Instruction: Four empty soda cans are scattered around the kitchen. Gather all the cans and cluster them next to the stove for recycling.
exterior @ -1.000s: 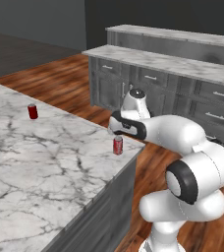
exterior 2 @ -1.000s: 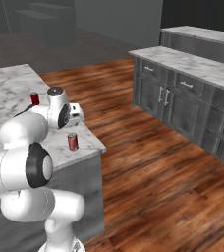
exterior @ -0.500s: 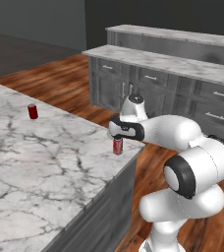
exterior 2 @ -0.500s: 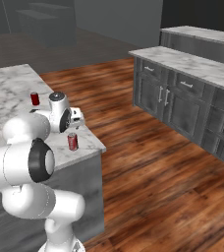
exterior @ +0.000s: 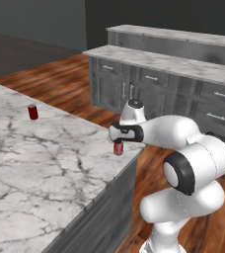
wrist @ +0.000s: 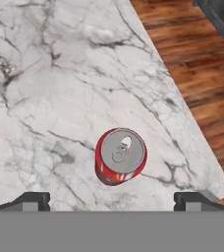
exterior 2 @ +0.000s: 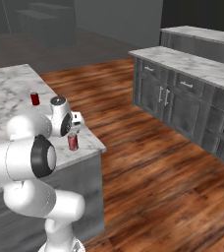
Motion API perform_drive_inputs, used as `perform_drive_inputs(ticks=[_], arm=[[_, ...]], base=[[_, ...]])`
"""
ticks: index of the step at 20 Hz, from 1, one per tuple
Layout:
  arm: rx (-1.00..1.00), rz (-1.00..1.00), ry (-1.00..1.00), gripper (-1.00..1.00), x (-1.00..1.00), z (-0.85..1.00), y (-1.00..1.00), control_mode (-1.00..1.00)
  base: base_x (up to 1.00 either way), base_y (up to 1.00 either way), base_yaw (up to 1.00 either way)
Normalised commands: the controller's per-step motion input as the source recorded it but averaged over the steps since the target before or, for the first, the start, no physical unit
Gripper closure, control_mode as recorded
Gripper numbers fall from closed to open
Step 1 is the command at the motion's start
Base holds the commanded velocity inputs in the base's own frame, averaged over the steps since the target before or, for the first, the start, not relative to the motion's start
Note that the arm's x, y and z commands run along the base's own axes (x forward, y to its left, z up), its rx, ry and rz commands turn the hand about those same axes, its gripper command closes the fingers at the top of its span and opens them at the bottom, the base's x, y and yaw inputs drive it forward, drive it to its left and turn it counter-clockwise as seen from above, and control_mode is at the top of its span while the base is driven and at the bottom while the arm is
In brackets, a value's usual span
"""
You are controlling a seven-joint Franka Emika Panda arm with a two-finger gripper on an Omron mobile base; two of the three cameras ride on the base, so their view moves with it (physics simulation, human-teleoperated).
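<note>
Hand view is showing the dark two-finger gripper (wrist: 112,201) hanging with its tips spread wide and gripping nothing, right above 1 small red cylindrical soda can with a silver top (wrist: 120,156). That can is standing upright near the corner of the white grey-veined marble island counter (wrist: 60,74). Farther along the counter, left base view is showing a second red can (exterior: 33,112) standing well apart.

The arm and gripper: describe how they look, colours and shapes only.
The arm is glossy white with rounded, bulbous links and dark grey to black joint rings. The gripper has two small dark, blocky fingertips. No cables or markings are visible.
</note>
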Motion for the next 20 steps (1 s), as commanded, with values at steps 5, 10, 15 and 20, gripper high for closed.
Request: perform_drive_inputs(ticks=[5,10,15,20], arm=[[0.00,0.00,0.01,-1.00,0.00,-0.17,0.02,-1.00],[0.00,0.00,0.00,-1.00,0.01,-0.13,0.02,-1.00],[0.00,0.00,0.00,-1.00,0.04,-0.12,0.01,-1.00],[0.00,0.00,0.00,-1.00,0.05,-0.11,0.00,-1.00]], base=[[0.00,0.00,0.00],[0.00,0.00,0.00],[0.00,0.00,0.00],[0.00,0.00,0.00]])
